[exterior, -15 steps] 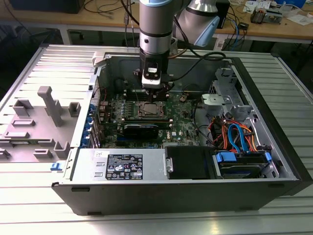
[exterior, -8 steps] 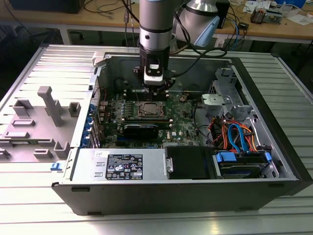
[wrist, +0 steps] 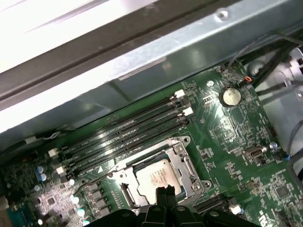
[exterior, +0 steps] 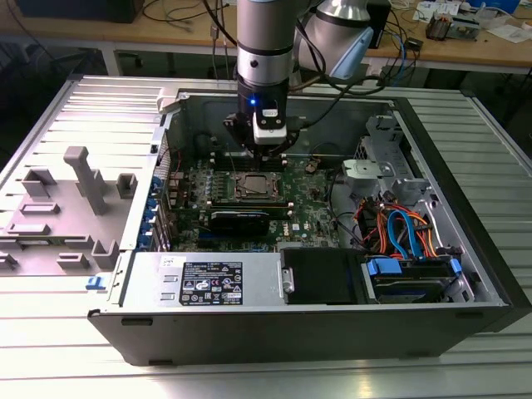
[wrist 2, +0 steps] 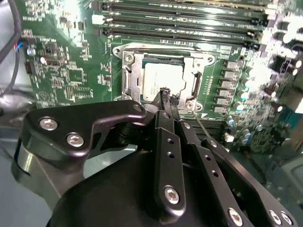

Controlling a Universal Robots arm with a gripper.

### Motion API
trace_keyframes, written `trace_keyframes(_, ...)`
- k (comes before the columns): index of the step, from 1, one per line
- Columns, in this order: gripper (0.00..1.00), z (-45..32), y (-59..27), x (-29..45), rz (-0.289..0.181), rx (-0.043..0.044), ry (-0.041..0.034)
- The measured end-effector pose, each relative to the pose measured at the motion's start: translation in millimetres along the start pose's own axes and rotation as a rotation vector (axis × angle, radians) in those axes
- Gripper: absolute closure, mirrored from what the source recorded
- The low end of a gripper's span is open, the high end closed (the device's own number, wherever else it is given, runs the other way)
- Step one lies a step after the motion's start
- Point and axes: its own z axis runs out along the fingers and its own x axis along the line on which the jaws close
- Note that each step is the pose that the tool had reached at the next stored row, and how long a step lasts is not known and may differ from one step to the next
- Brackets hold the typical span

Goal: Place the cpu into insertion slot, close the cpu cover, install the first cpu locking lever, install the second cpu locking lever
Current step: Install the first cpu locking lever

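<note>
Jaws pressed together, nothing between them. Gripper [wrist 2: 165,96] tips over edge of cpu [wrist 2: 158,78], contact unclear. Cpu seated in insertion slot [wrist 2: 163,59], cpu cover [wrist 2: 131,75] flat around it. Arm [exterior: 264,50] vertical, wrist straight down inside open computer case [exterior: 332,332].

No legible text anywhere.
- Black label [exterior: 211,283] on the silver power supply box [exterior: 150,283], at 6 o'clock from the green circuit board [exterior: 312,212] in the exterior view. It has rows of print and small marks, all too small to read.
- The cpu [wrist: 156,177] [wrist 2: 158,75] lid has faint etched lines in both wrist views, unreadable.
- The board has white silkscreen marks beside its components in both wrist views, not legible either.
</note>
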Motion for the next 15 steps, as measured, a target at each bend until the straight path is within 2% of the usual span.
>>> trace_keyframes(2, 0.89, 0.0, 0.0, 0.0, -0.033, -0.0005, -0.0002)
trace_keyframes(7, 0.89, 0.0, -0.1, 0.2, -0.162, -0.0026, -0.0007)
trace_keyframes(15, 0.89, -0.1, -3.6, 8.3, -0.174, -0.0028, -0.0008)
